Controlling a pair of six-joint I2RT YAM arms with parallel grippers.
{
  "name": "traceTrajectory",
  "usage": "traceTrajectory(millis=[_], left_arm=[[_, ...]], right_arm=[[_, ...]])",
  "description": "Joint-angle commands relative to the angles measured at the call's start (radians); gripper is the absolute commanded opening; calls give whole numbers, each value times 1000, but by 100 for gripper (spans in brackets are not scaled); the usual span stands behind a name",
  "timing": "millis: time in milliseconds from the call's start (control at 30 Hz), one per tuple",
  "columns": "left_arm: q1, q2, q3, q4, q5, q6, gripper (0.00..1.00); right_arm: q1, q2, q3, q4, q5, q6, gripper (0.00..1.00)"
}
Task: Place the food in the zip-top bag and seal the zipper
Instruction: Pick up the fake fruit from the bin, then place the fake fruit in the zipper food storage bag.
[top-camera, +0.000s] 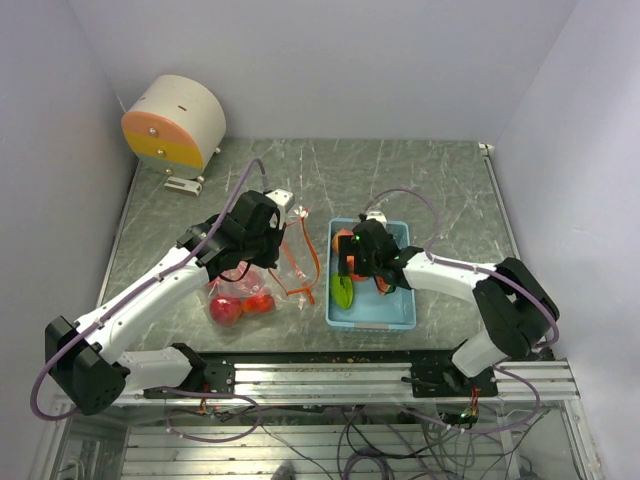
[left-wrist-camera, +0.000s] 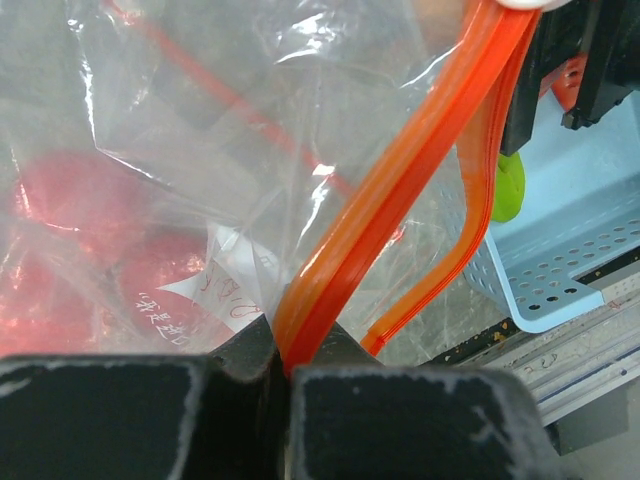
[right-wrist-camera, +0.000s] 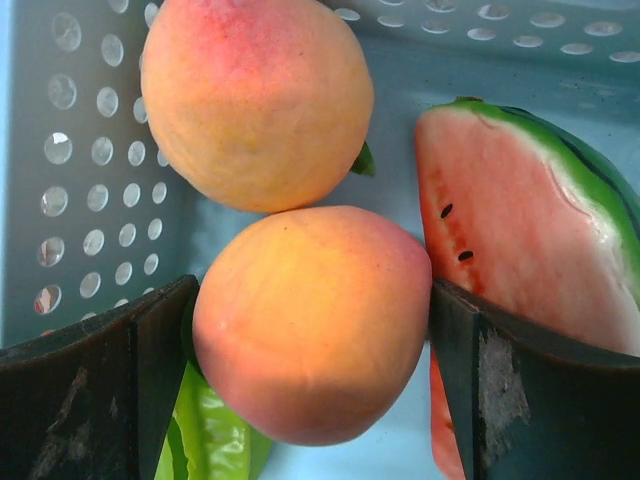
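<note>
Left gripper (left-wrist-camera: 285, 370): clamped on zipper (left-wrist-camera: 400, 190).
Right gripper (right-wrist-camera: 315, 380): wide open, straddling peach (right-wrist-camera: 310, 310).
Risk: round peach may squirt out when squeezed.

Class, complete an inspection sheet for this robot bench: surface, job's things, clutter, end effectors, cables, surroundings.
Surface: grey-green marbled tabletop.
Job's things: clear crinkly zip-top bag holds red round toy fruits; two peach-coloured toy balls, a toy watermelon slice and a green piece lie in the light blue perforated tray.
Clutter: cream-and-orange drum, back left.
End effectors: left end effector shut on the red-orange zipper strip; right end effector open astride the nearer ball.
Cables: purple cables along both arms; wires under the front rail.
Surroundings: plain white walls.
</note>
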Motion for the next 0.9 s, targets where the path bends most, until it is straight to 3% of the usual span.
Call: traceTrajectory(millis=[0, 167, 200, 400, 467, 633, 867], left_arm=[[5, -26, -9, 21, 27, 6, 7], [4, -31, -15, 25, 23, 2, 7], [4, -29, -15, 25, 24, 3, 7], [5, -19, -8, 22, 28, 5, 7], [4, -19, -5, 20, 27, 5, 7], [4, -16, 5, 18, 29, 5, 7], [4, -16, 14, 40, 90, -6, 7]], right_arm=[[-5, 11, -8, 41, 51, 5, 88], [-5, -58, -9, 17, 62, -2, 56], [-4, -78, -8, 8, 59, -5, 54], [16, -266, 6, -28, -17, -61, 52], [37, -328, 11, -6, -118, -92, 52], [106, -436, -32, 254, -430, -91, 51], [245, -365, -73, 623, -567, -78, 51]])
